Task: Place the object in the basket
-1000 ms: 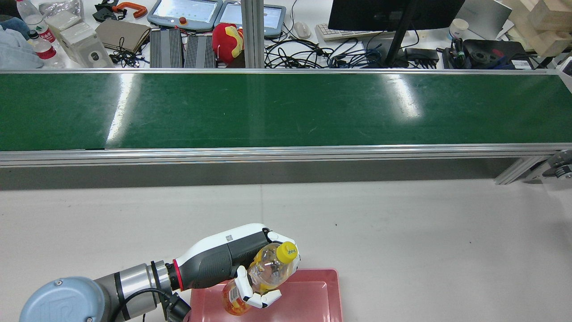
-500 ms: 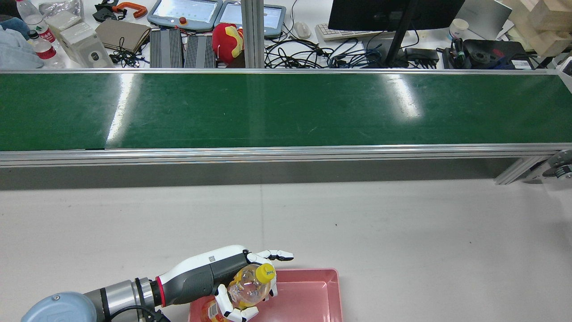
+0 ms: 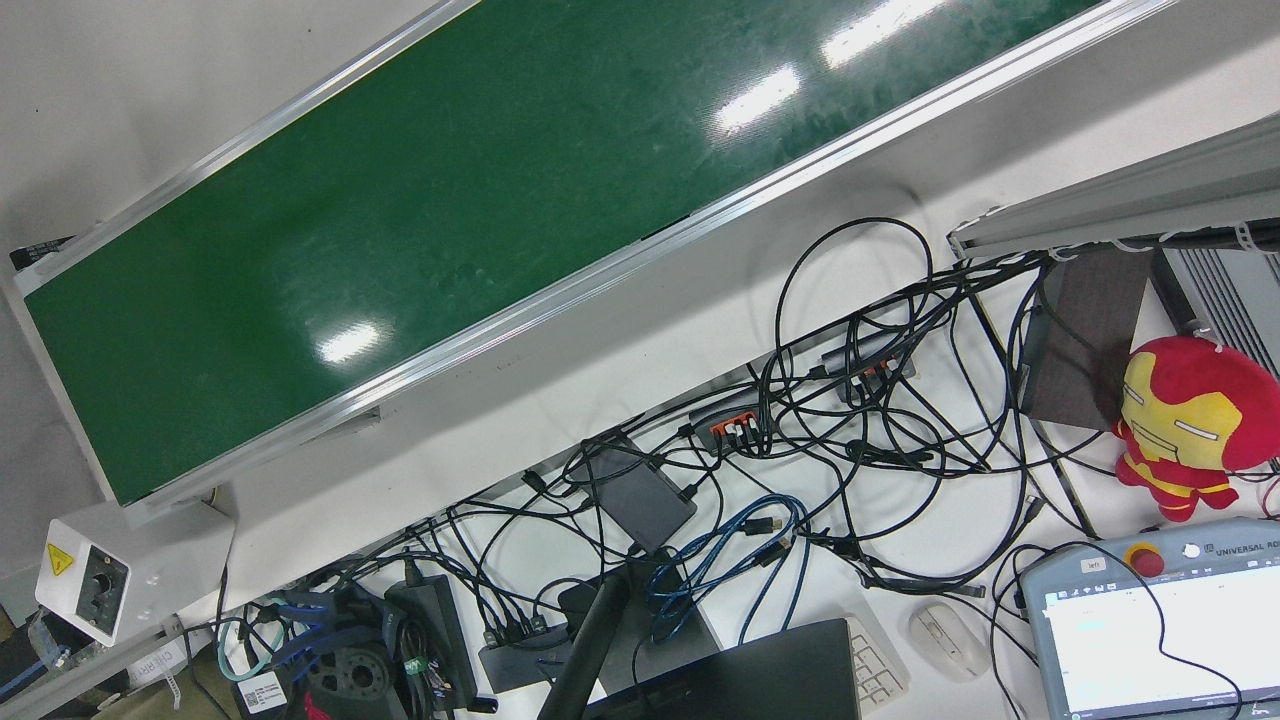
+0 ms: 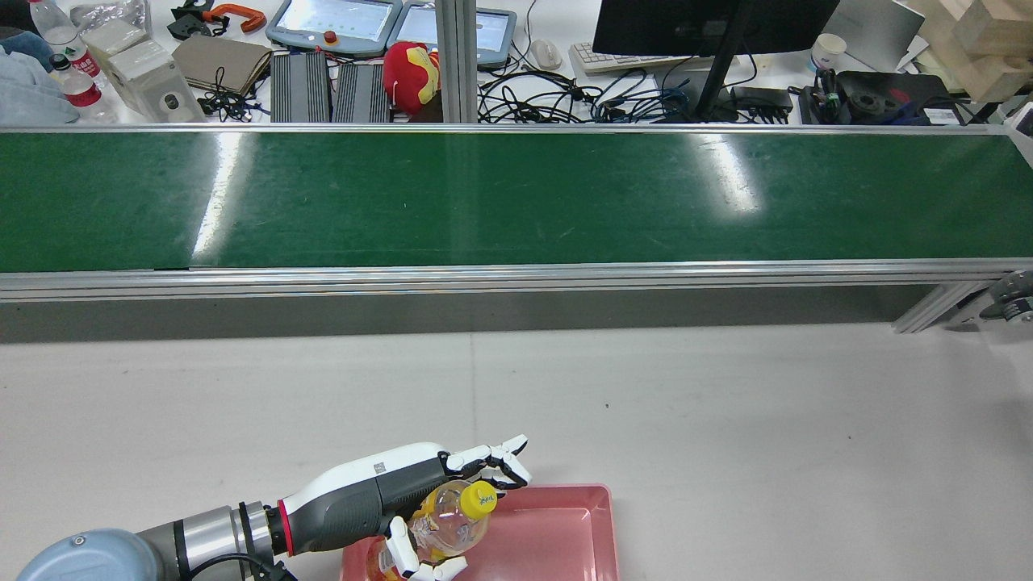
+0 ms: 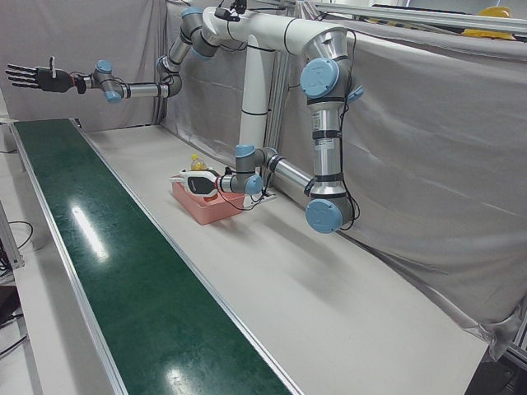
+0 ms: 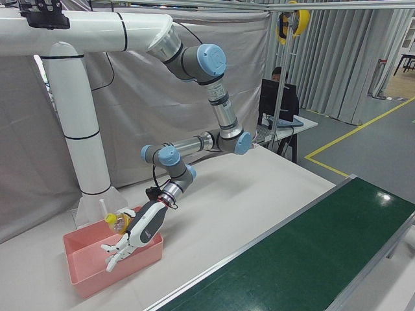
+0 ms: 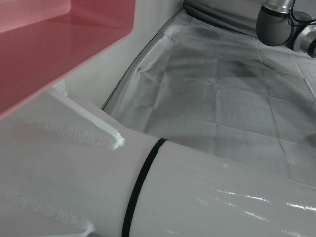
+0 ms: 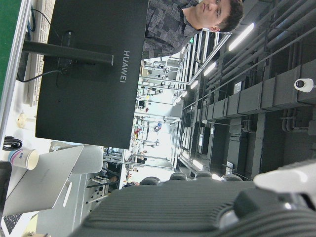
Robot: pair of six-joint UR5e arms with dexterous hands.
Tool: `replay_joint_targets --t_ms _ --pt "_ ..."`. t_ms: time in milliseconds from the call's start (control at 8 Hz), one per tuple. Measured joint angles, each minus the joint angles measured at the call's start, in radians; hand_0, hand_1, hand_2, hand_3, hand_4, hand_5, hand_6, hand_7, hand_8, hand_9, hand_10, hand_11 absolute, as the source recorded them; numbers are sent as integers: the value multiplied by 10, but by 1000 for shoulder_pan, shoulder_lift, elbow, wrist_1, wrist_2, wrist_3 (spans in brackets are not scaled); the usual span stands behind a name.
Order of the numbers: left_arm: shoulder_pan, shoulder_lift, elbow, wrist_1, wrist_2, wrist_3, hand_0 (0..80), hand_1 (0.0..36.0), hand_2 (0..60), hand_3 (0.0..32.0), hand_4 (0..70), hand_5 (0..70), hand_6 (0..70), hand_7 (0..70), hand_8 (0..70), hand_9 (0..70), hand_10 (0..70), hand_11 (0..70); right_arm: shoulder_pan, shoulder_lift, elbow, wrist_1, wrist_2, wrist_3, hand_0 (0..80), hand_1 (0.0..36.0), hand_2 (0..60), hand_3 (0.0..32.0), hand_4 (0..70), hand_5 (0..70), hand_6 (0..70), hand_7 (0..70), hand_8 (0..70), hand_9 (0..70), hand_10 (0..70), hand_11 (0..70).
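Observation:
A clear bottle (image 4: 449,521) with a yellow cap and orange drink sits tilted in the pink basket (image 4: 565,528) at the near edge of the table. My left hand (image 4: 387,491) lies beside it with the fingers (image 4: 492,464) spread away from the bottle and the thumb over it. The right-front view shows the same hand (image 6: 139,236) open over the basket (image 6: 84,272), with the bottle (image 6: 115,223) behind it. My right hand (image 5: 33,78) is open and empty, held high over the far end of the belt. The left hand view shows the basket wall (image 7: 49,44) and the white pedestal.
A long green conveyor belt (image 4: 516,198) with aluminium rails runs across the table beyond the basket. Behind it a desk carries cables, a monitor (image 4: 710,24), teach pendants and a red plush toy (image 4: 410,74). The arms' white pedestal (image 5: 255,99) stands behind the basket.
My left hand came down and back with the bottle into the basket. Its fingers then spread off the bottle, which now rests in the basket.

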State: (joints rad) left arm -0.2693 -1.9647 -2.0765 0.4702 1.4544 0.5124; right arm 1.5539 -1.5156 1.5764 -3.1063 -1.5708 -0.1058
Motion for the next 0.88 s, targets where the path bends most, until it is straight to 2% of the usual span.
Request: replay_joint_targets --t_ms 125,250,500,625,750,875 --pt "0 9 -27 -4 2 -2 726 43 0 90 0 170 0 0 31 27 27 61 0 0 0 0 -1 0 0 0 0 0 0 0 0 0 0 0 0 0" --pt "-2 20 -59 2 3 -3 686 38 0 86 5 165 0 0 36 35 32 67 0 0 0 0 -1 0 0 0 0 0 0 0 0 0 0 0 0 0" --pt "-3 35 -100 23 3 -3 662 37 0 78 3 169 0 0 37 37 39 77 0 0 1 0 0 0 0 0 0 0 0 0 0 0 0 0 0 0" --pt "-4 39 -108 27 3 -9 675 40 0 78 1 174 0 0 33 33 37 74 0 0 1 0 0 0 0 0 0 0 0 0 0 0 0 0 0 0" --pt "-8 41 -112 27 3 -29 673 35 0 68 5 214 0 0 49 54 47 88 0 0 1 0 0 0 0 0 0 0 0 0 0 0 0 0 0 0" --pt "-18 44 -124 27 3 -58 779 59 0 72 0 227 0 0 50 55 67 121 0 0 1 0 0 0 0 0 0 0 0 0 0 0 0 0 0 0"
